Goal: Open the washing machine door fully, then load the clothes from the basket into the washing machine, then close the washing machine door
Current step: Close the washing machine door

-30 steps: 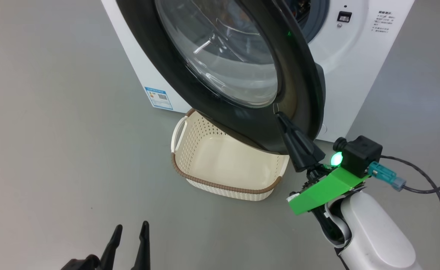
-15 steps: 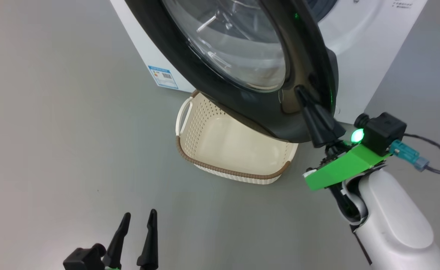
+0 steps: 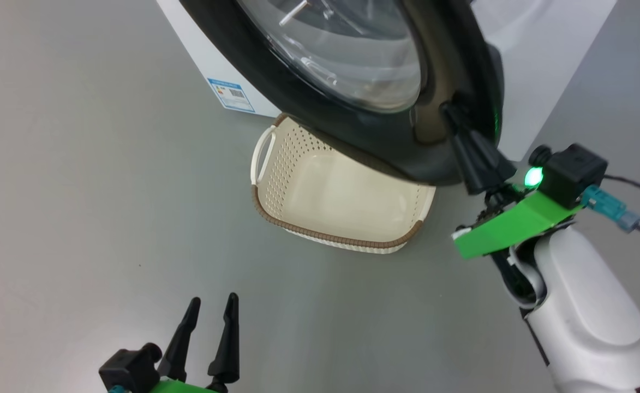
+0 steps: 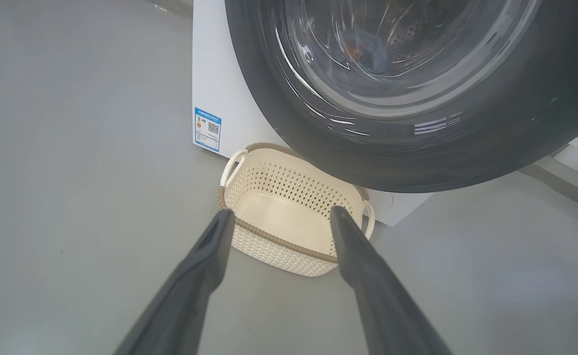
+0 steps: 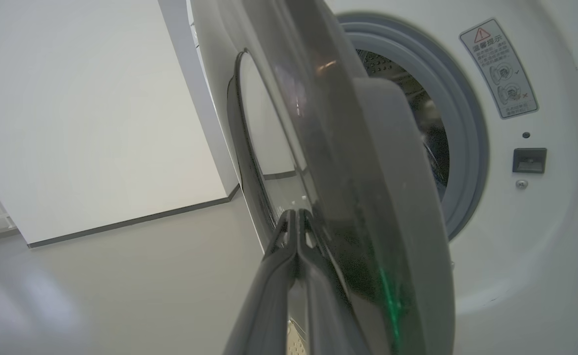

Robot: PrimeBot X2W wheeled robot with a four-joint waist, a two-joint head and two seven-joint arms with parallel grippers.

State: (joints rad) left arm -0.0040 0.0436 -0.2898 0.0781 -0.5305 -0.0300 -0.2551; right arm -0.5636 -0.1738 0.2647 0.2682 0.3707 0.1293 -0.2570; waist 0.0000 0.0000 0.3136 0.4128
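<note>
Hand on the right [image 3: 453, 113], fingers pinched shut, touches the big round glossy-black glass door [image 3: 347, 60] (partly open); left hand [image 3: 214, 297] hovers spread wide.

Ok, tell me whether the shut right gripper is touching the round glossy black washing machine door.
Touching. In the head view the tips of the right gripper meet their own reflection on the round glossy black washing machine door.
</note>
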